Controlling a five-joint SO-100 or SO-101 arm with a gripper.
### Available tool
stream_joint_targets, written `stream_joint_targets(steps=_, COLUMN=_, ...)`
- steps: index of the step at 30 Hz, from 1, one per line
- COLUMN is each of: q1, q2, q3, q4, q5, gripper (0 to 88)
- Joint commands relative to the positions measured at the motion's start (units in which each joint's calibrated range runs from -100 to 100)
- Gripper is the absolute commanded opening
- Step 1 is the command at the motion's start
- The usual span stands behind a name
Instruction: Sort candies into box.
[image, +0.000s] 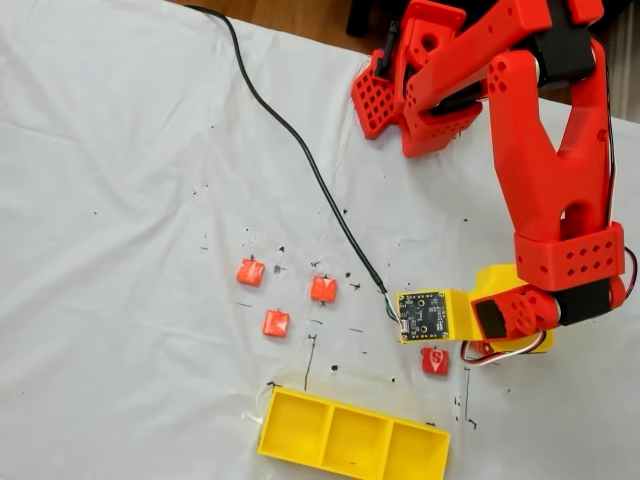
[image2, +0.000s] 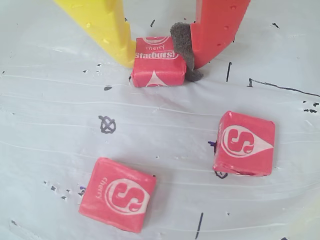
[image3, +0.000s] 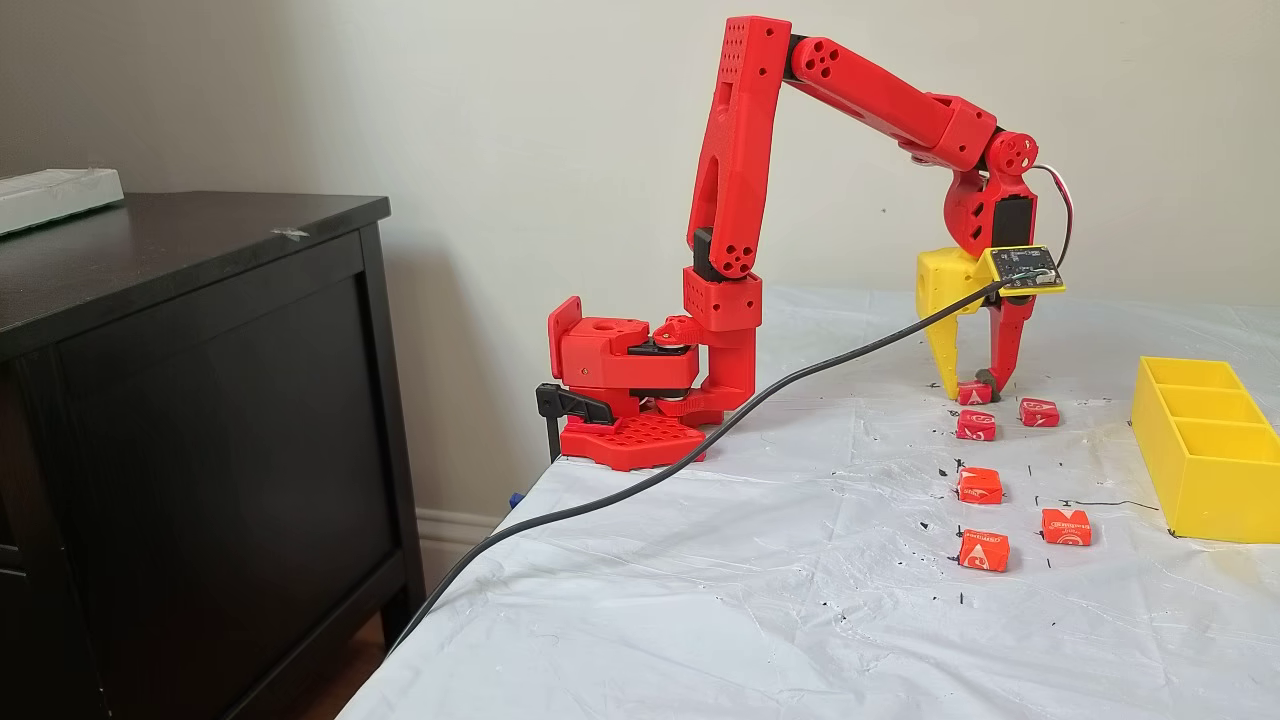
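Observation:
In the wrist view my gripper (image2: 159, 61) is down on the white sheet, shut on a deep red cherry candy (image2: 156, 72). The yellow finger (image2: 107, 30) touches its left edge and the red finger's grey pad (image2: 184, 47) presses its right side. Two more deep red candies lie nearer the camera (image2: 245, 143) (image2: 118, 194). In a fixed view from the side the gripper (image3: 972, 385) stands upright over the held candy (image3: 973, 394), left of the yellow box (image3: 1200, 450). Three orange-red candies (image: 250, 271) (image: 323, 289) (image: 276, 323) lie left of the box (image: 350, 435).
A black cable (image: 300, 150) runs across the sheet to the small circuit board (image: 425, 315) on the wrist. The red arm base (image3: 630, 400) is clamped at the table's edge. A dark cabinet (image3: 200, 400) stands beside the table.

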Motion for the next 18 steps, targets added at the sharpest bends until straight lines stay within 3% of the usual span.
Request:
stream_joint_targets(steps=1, q1=-0.4, q2=-6.3, q3=-1.9, q4=2.2, q5=0.2, gripper=0.1)
stream_joint_targets(steps=10, q1=3.4, q2=-23.4, q3=-6.6, q4=7.6, q5=2.9, gripper=0.1)
stream_joint_targets(steps=18, q1=11.7, q2=-24.7, q3=-12.9, q4=-2.4, q5=4.7, gripper=0.1)
